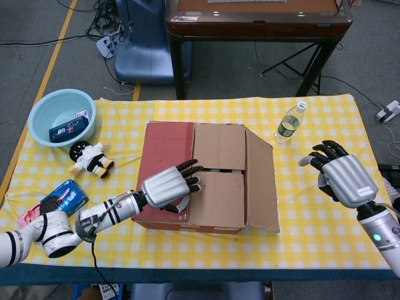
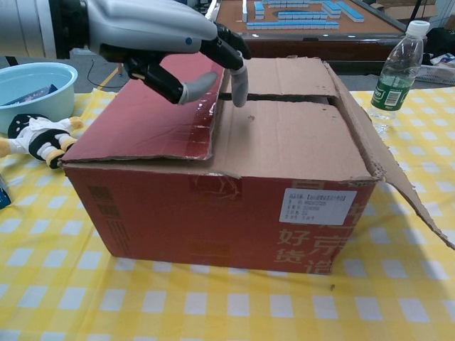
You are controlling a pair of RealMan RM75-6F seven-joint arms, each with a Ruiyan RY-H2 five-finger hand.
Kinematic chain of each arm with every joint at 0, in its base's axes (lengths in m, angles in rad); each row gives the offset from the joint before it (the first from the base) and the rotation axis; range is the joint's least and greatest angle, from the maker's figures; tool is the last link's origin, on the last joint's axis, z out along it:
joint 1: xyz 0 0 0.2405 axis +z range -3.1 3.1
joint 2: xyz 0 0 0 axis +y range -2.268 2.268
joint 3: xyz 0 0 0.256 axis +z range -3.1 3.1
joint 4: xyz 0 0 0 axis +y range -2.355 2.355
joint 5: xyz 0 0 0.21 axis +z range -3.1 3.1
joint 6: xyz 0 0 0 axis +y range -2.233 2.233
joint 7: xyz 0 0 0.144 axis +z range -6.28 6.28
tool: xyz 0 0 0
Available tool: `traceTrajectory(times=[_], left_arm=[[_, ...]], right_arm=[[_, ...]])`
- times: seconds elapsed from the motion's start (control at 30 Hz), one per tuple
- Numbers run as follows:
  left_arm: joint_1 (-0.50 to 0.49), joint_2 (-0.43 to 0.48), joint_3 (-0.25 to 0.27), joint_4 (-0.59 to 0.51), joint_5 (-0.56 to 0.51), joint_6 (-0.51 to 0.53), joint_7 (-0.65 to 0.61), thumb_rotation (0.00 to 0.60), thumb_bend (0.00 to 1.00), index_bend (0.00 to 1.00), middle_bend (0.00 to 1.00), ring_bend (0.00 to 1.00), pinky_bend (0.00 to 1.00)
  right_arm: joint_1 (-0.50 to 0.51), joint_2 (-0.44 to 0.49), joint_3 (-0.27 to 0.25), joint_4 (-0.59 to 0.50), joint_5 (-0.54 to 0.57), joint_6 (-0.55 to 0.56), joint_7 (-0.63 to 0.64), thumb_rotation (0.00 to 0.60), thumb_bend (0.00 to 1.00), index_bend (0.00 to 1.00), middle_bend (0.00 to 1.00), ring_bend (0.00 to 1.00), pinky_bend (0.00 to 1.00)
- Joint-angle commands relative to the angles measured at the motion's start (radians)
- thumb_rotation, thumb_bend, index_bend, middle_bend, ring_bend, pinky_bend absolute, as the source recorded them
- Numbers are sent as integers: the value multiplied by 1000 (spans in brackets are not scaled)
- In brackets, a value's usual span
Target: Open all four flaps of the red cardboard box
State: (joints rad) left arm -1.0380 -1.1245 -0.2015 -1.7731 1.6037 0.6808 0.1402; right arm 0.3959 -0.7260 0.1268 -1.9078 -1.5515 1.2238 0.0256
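Four flaps need opening on the red cardboard box point(image 1: 200, 181), which sits near the middle of the desk point(image 1: 312, 219), and by our reading only one is properly out of the way: the right flap point(image 1: 262, 184) slopes outward and down past the box's right side. The left flap point(image 2: 153, 106), red on its outer face, lies nearly flat on top with its free edge lifted only slightly, and beneath it the far inner flap point(image 1: 217, 145) and near inner flap point(image 1: 215, 199) lie closed, meeting along a seam across the middle. Our left hand point(image 1: 170, 187) hovers over the free edge of the left flap with fingers spread and holding nothing; from the chest view one fingertip seems to dip just past that edge toward the brown card, though we cannot tell whether it is touching. Our right hand point(image 1: 340, 175) hangs well apart to the right of the box, fingers loosely apart and empty. We judge the task barely begun, with three flaps left: the left one first, then the two inner ones.
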Motion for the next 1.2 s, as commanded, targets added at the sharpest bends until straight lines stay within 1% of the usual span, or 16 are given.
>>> traceTrajectory(times=[0.03, 0.47, 0.63, 0.73, 0.83, 1.0, 1.2], left_arm=[[-5, -4, 7, -9, -36, -11, 49, 216, 738, 416, 295, 56, 0], [-8, 15, 27, -35, -94, -5, 150, 212, 738, 480, 371, 84, 0], [-6, 26, 29, -50, -107, 8, 157, 206, 738, 527, 422, 116, 0], [-1, 42, 26, -63, -103, 27, 168, 204, 738, 531, 426, 119, 0], [4, 69, 17, -88, -107, 46, 175, 202, 738, 531, 427, 119, 0], [11, 140, -2, -139, -119, 68, 198, 202, 738, 531, 427, 119, 0], [10, 239, -14, -194, -144, 49, 253, 201, 738, 533, 427, 119, 0]], right_arm=[[-2, -1, 0, 3, -1, 1, 4, 600, 976, 360, 383, 207, 138], [-3, -10, 2, 8, -2, -4, 12, 600, 976, 360, 384, 207, 138], [-7, -11, 1, 10, -4, 0, 15, 600, 976, 359, 383, 207, 138], [-10, -9, 2, 10, -4, 4, 16, 600, 976, 359, 384, 207, 138], [-13, -5, 5, 8, -3, 10, 18, 600, 976, 359, 384, 207, 138], [-15, -1, 11, 8, -2, 19, 28, 600, 977, 359, 384, 207, 138], [-14, -3, 16, 13, -3, 23, 37, 600, 977, 360, 384, 207, 138]])
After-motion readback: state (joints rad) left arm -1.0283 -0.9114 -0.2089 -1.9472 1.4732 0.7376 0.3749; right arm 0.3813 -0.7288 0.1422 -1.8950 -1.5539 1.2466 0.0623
